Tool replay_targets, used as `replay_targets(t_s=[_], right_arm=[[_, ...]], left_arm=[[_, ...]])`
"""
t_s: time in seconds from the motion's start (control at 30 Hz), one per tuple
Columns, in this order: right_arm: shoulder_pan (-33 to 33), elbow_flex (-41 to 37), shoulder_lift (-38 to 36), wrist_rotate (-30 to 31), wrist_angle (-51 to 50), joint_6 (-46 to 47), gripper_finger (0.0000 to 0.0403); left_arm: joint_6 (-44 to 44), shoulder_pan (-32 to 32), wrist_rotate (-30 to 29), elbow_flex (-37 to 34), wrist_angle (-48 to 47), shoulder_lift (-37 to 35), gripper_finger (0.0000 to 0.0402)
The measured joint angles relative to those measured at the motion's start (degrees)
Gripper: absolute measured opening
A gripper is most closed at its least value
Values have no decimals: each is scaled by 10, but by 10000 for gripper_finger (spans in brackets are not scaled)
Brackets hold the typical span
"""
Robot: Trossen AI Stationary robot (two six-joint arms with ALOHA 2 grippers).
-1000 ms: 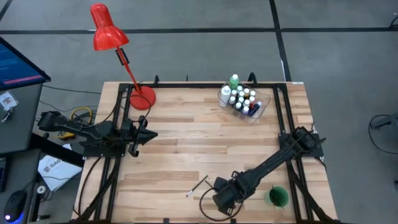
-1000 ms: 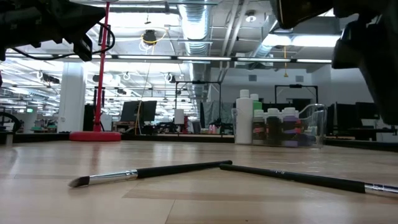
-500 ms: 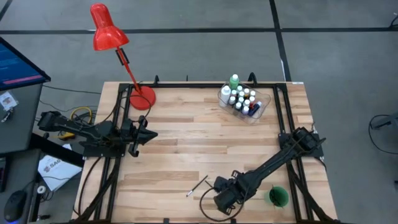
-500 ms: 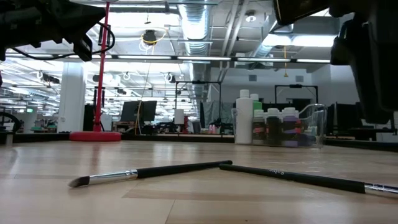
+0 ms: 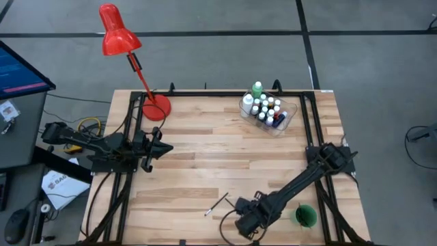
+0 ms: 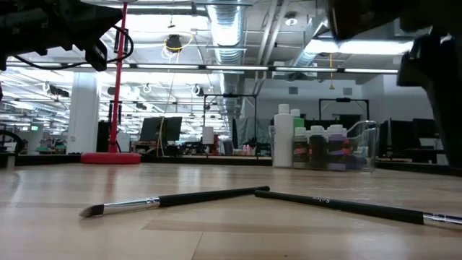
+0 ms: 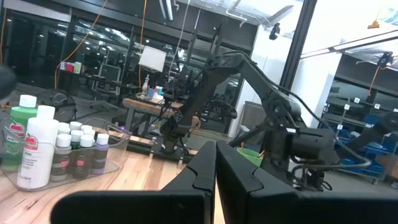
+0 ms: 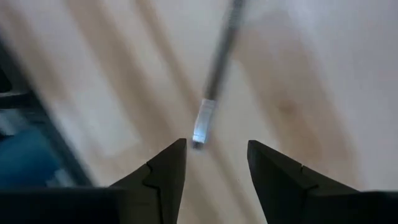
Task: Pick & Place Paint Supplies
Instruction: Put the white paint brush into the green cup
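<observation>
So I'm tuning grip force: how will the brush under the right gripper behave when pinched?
The brush is thin and round, so it will probably roll or slip sideways as the open right gripper closes. It looks stiff and light, likely lifting easily. A pinch near its metal end may let the long handle droop.

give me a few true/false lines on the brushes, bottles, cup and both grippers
1. Two brushes lie on the table. True: one brush and a second brush lie flat on the wood.
2. The bottles stand in the clear tub. True.
3. The right gripper is shut on a brush. False: it is open, with a brush's metal end just ahead of its fingers.
4. The left gripper is open. False: it is shut, at the table's left edge.
5. The green cup sits beside the red lamp. False: it is at the near right, by the right arm.
</observation>
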Motion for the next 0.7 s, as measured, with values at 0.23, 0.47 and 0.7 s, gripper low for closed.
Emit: replay_targets(t_s=[0.23, 0.47, 0.7], right_arm=[[0, 3, 41, -36, 22, -6, 166], [-1, 6, 49, -39, 25, -9, 165], [4, 6, 51, -33, 21, -6, 142]], left_arm=[[0, 0, 0, 0, 0, 0, 2], [0, 0, 4, 0, 5, 11, 2], [0, 0, 4, 0, 8, 16, 2]])
